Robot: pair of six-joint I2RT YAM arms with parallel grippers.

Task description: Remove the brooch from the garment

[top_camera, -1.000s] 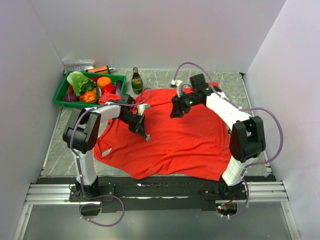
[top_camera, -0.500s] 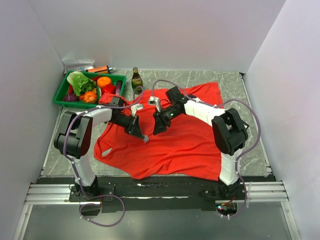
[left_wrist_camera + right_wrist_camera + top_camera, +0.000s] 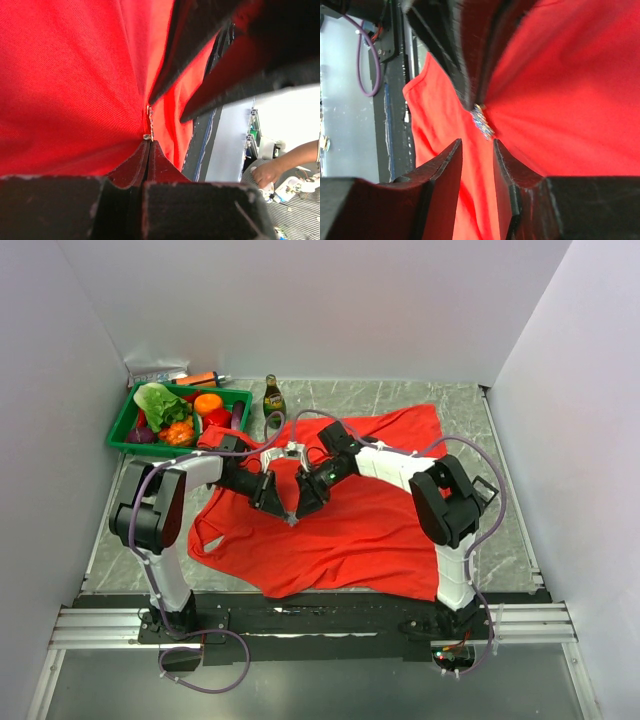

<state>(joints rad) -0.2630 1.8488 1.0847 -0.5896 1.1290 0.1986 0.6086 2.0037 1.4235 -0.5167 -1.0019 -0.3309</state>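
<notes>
Facing tip to tip on the garment (image 3: 360, 530), left of its middle, top view: left gripper (image 3: 287, 514) and right gripper (image 3: 298, 511). Left wrist: jaws closed flat, holding the brooch by its end; brooch (image 3: 149, 124) sits right at the tips. Right wrist: fingers slightly parted, holding nothing, brooch just beyond them, likely lined up to pull it. Grey marbled table (image 3: 470, 410), white walls; green tray (image 3: 118, 428) and bottle (image 3: 273, 400) off the garment's far-left edge.
</notes>
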